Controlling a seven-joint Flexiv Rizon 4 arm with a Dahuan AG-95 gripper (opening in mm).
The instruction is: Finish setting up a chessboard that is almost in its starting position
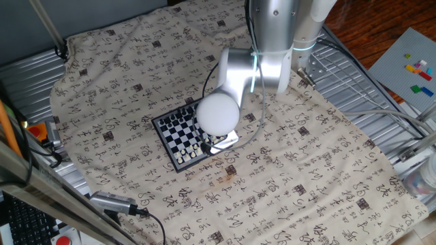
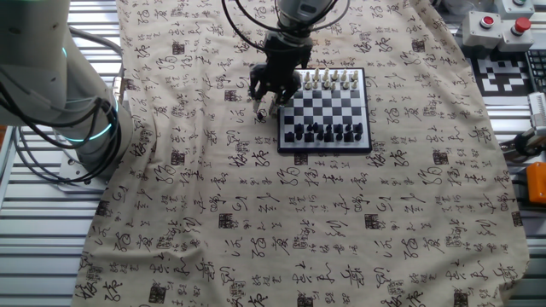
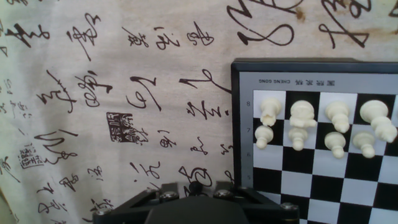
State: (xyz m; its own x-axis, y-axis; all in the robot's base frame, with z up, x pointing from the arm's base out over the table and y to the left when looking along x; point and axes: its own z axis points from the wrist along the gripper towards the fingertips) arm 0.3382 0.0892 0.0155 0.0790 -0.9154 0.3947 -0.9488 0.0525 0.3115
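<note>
The chessboard (image 2: 325,109) lies on the patterned cloth, with white pieces (image 2: 328,80) along one end and black pieces (image 2: 324,132) along the other. In the hand view, two rows of white pieces (image 3: 323,124) fill the corner of the chessboard (image 3: 249,124). My gripper (image 2: 266,95) hangs low over the cloth just off the board's left edge, near the white end. A small dark round piece head (image 3: 196,185) shows between the jaws of the gripper (image 3: 196,190), which stand close on it. The arm hides this spot in one fixed view, where the board (image 1: 174,129) shows partly.
The cloth (image 2: 256,213) covers the middle of the table with folds near its edges. My own base (image 2: 68,94) stands at the left. A button box (image 2: 499,26) and cables lie off the cloth, and a cable runs past the arm (image 1: 259,68).
</note>
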